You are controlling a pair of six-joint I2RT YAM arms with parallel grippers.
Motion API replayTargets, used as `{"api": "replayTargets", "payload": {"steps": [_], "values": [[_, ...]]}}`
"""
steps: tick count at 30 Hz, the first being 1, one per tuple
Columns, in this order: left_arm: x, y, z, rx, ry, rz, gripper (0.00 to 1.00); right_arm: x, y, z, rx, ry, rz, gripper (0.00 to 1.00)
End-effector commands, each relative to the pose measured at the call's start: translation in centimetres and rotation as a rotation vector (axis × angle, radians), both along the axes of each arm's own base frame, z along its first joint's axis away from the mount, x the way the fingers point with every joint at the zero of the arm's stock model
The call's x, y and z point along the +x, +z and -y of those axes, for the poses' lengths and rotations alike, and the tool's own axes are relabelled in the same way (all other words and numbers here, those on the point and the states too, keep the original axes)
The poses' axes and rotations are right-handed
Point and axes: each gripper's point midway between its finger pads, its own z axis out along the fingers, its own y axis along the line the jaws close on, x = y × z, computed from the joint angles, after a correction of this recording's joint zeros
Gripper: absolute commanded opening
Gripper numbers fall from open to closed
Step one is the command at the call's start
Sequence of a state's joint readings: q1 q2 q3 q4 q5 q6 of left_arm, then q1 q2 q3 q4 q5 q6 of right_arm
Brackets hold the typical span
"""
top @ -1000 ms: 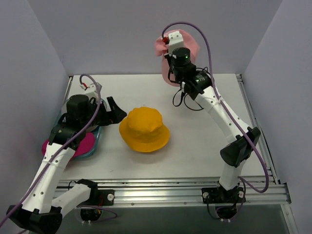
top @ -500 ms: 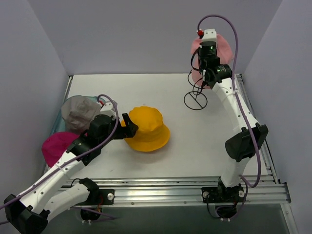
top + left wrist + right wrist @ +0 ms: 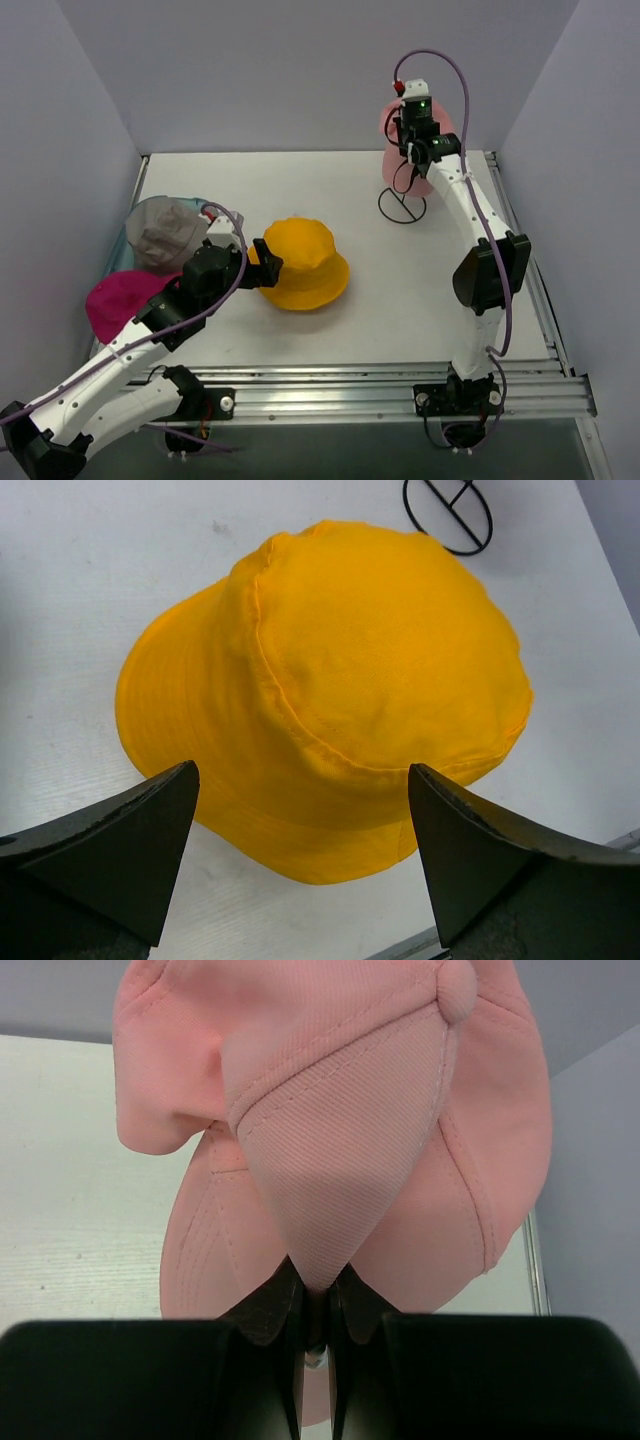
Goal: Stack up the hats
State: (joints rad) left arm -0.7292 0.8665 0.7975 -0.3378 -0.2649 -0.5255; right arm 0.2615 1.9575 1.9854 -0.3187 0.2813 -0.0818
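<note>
Here, the left claw (image 3: 302, 780) is hanging released, its jaws spread wide on either side of the near brim of the yellow bucket hat (image 3: 370, 650). That hat is sitting crown up near the middle of the white counter (image 3: 400, 300). Whether the fingers are touching the fabric cannot be told. The right claw (image 3: 315, 1295) is clenching a pinched fold in the crown of the light pink baseball cap (image 3: 340, 1160), holding it aloft over the black wire stand (image 3: 401, 210) at the far right. At the left edge, the grey bucket hat (image 3: 160, 232) is lying just behind the magenta baseball cap (image 3: 115, 300).
</note>
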Motion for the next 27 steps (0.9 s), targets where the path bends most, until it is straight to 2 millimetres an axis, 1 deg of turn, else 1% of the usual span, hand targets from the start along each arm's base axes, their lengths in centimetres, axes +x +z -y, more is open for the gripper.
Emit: {"api": "replayTargets", "payload": {"steps": [1, 2, 4, 8, 10, 12, 13, 19, 25, 27], "values": [[0.1, 3.6, -1.8, -0.025, 0.064, 0.143, 0.94, 0.4, 1.0, -0.4, 0.004, 0.031, 0.026, 0.04], [0.0, 3.0, -2.1, -0.02, 0.067, 0.147, 0.94, 0.6, 0.3, -0.6, 0.0, 0.032, 0.015, 0.07], [-0.3, 3.5, -2.7, -0.037, 0.08, 0.174, 0.94, 0.6, -0.2, -0.6, -0.002, 0.03, 0.0, 0.12], [-0.5, 3.0, -3.8, -0.016, 0.117, 0.174, 0.94, 0.5, -0.9, -0.5, 0.003, 0.021, -0.01, 0.25], [-0.6, 2.8, -4.0, -0.01, 0.123, 0.171, 0.94, 0.3, -0.6, -0.6, 0.013, 0.019, 0.0, 0.28], [-0.6, 2.5, -4.7, 0.009, 0.151, 0.171, 0.94, 0.2, -0.8, -0.4, 0.011, 0.006, 0.001, 0.3], [-0.7, 2.7, -4.9, 0.006, 0.16, 0.18, 0.94, 0.1, -0.8, -0.3, 0.013, -0.001, 0.001, 0.31], [-0.7, 2.4, -5.5, 0.02, 0.19, 0.186, 0.94, -0.6, -0.8, 0.5, 0.0, -0.043, 0.0, 0.36], [-0.5, 2.2, -5.8, 0.038, 0.208, 0.183, 0.94, -1.1, 0.3, 0.7, 0.01, -0.052, 0.026, 0.4], [-0.4, 2.1, -5.8, 0.043, 0.211, 0.186, 0.94, -1.2, 1.1, 1.1, 0.024, -0.074, 0.061, 0.41]]}}
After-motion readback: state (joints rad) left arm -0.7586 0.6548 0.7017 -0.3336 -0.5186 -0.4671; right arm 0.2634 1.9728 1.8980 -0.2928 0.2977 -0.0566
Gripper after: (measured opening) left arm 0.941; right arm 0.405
